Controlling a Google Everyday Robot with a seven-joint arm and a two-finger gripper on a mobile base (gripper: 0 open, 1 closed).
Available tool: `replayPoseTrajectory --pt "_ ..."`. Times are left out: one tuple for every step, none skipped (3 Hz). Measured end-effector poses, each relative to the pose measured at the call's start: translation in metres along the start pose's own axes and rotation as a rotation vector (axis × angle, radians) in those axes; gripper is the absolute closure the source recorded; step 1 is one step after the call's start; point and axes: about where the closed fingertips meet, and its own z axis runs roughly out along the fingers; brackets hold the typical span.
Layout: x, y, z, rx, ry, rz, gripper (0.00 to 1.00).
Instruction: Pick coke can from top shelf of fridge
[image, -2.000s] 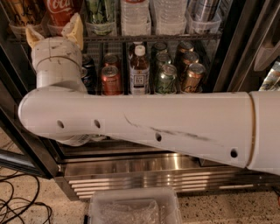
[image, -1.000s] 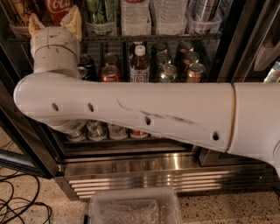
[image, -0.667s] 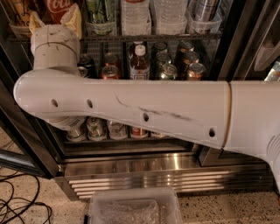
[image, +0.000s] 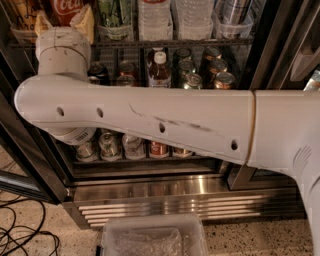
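Observation:
The coke can (image: 67, 7), bright red with white script, stands second from the left on the top shelf (image: 200, 44), a dark wire rack with clear lane trays, inside the fridge (image: 150, 192). Only the can's lower part shows, cut off by the frame's top edge. My gripper (image: 64, 22) is at the top left, pointing into the fridge. Its tan fingertips (image: 85, 21) are spread either side of the can's lower part. I cannot tell if they touch it. My white arm (image: 150, 120) crosses the whole view and hides part of the middle shelf.
Water bottles (image: 155, 17) and a green can (image: 114, 15) stand right of the coke can. Cans (image: 222, 80) and a small bottle (image: 159, 70) fill the middle shelf, with more cans (image: 110, 145) below. A clear plastic bin (image: 152, 240) and cables (image: 25, 235) lie on the floor.
My arm has risen and the wrist with the gripper has moved up slightly toward the coke can. The lower shelf's cans now show under the arm.

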Motion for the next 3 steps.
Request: replayPoseTrajectory --pt "-0.0038 -0.0004 0.001 0.0 0.0 0.0 0.35" --pt "-0.003 -0.0009 0.0054 0.006 0.003 0.008 0.54" --pt "-0.0042 -0.0031 0.0061 0.011 0.001 0.013 0.77"
